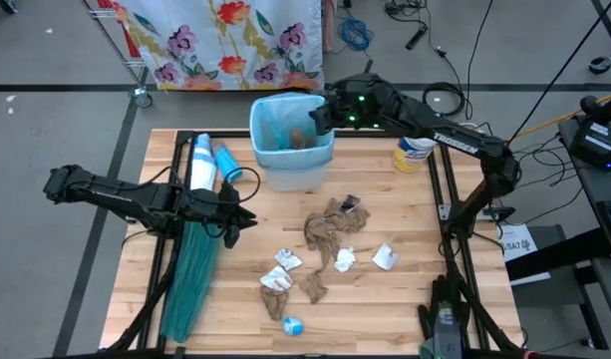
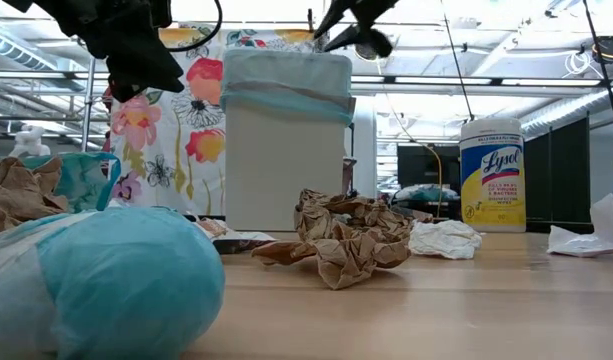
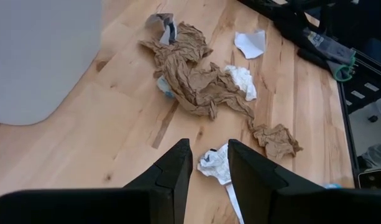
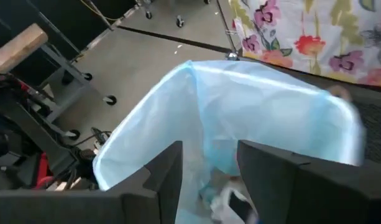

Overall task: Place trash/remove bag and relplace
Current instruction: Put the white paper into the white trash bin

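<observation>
A white bin [image 1: 291,165] lined with the pale-blue bag [image 4: 252,99] stands at the table's far middle, with scraps inside it [image 4: 230,199]. My right gripper [image 4: 209,168] hangs open over the bin's right rim [image 1: 320,118], holding nothing. The trash lies loose on the wood: a large brown paper wad [image 1: 330,227], white wads [image 1: 385,256] and a blue wrapper [image 1: 292,325]. My left gripper [image 1: 247,214] hovers open above the table, left of the trash, with nothing between its fingers [image 3: 178,168]. A teal-green bag [image 1: 190,279] lies along the left edge.
A Lysol canister [image 1: 413,155] stands right of the bin. A white and a blue roll [image 1: 210,162] lie left of it. A flowered cloth [image 1: 225,40] hangs beyond the far edge. Bare wood shows between the bin and the scraps.
</observation>
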Controlling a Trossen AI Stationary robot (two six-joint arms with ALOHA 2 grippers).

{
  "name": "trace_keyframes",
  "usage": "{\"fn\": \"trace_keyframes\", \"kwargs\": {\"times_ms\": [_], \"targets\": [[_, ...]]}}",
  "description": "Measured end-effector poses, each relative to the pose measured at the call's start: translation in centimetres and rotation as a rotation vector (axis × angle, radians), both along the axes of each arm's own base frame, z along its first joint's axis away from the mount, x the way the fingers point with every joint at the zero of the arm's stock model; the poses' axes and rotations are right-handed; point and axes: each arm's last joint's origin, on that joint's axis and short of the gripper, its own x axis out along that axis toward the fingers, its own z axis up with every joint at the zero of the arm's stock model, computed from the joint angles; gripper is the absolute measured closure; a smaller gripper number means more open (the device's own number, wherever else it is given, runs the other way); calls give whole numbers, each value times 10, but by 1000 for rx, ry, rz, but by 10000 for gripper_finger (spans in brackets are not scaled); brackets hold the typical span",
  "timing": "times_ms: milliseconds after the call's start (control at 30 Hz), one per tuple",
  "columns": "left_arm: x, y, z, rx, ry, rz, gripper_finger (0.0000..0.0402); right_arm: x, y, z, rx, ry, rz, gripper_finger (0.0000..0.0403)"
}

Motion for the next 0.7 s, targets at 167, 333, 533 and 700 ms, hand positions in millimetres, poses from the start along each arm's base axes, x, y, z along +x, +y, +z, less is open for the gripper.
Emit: {"fn": "trace_keyframes", "kwargs": {"times_ms": [167,333,533,700], "targets": [[0,0,0,4,0,-2,293,-34,21,10,46,130,-44,263],[0,0,0,10,1,-6,293,-58,59,4,110,337,-98,264],[0,0,0,27,0,-17,293,-59,107,-15,244,481,-85,264],[0,0,-1,29,7,-19,293,-53,149,-43,356,521,-112,264]]}}
